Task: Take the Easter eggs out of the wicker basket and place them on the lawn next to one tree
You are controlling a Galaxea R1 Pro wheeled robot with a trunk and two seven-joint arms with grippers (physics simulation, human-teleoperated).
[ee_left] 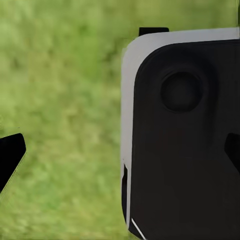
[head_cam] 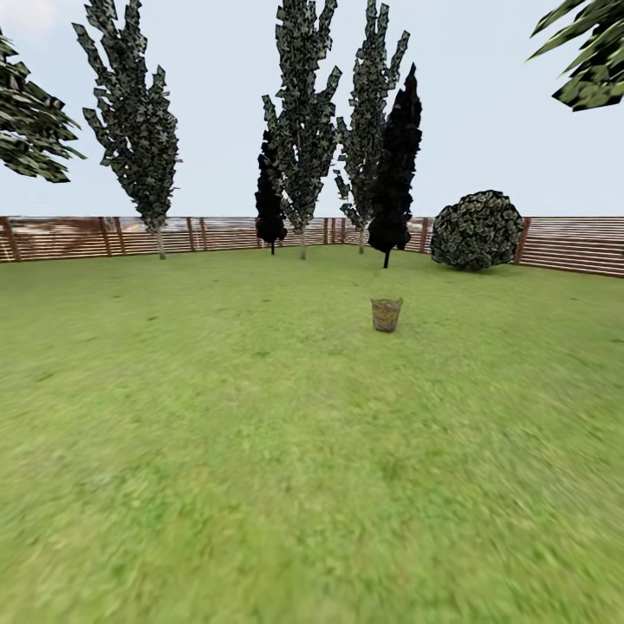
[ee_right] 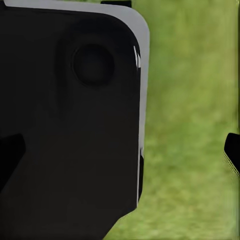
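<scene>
Stood well short of the basket, nothing yet taken out as far as could be judged.

Looked across a wide lawn (head_cam: 217, 433) ringed by a slatted fence (head_cam: 572, 244) along its far edge, with tall narrow trees (head_cam: 303, 130) and a round bush (head_cam: 477, 230) before it. Found the basket (head_cam: 386, 314) upright on the grass, right of the lawn's middle and well apart from every tree. Could not make out eggs inside at that range. Saw dark fingertips (ee_left: 10, 157) of the left gripper and fingertips (ee_right: 232, 150) of the right over grass, beside the dark robot body (ee_left: 185, 140); spread apart, holding nothing. Left to do: approach, three pickups, placement by one tree.
</scene>
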